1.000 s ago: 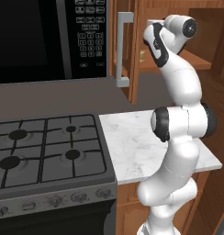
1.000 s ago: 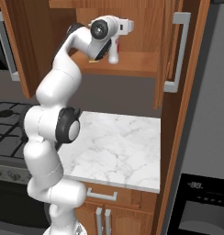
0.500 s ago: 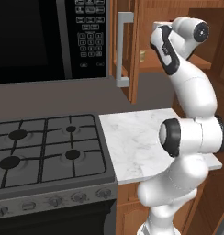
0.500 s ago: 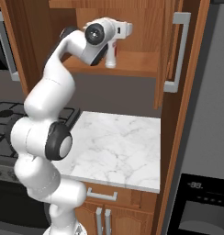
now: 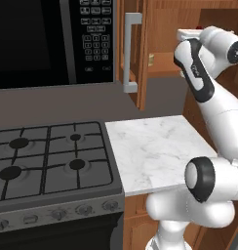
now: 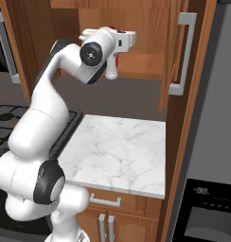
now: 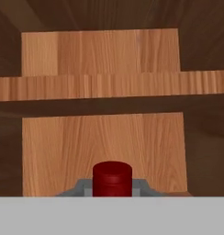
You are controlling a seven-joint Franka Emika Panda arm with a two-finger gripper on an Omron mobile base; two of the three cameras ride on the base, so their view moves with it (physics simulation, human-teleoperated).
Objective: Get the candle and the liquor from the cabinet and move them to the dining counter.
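Gripper (image 7: 112,190) clamps the liquor (image 6: 111,70) — no label legible.

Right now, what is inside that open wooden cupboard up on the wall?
Inside the cabinet a small tan candle sits on the wooden shelf, and the gripper is shut on the liquor, a red-capped bottle. The arm hides part of the interior.

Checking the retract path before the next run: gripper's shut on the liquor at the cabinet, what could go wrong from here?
1. The gripper holds the liquor just below its red cap, so the hanging body may swing or slip.
2. The open cabinet door stands close to the right; a sideways exit could clip it.
3. The candle sits at the shelf's left end, so the bottle should come straight out.
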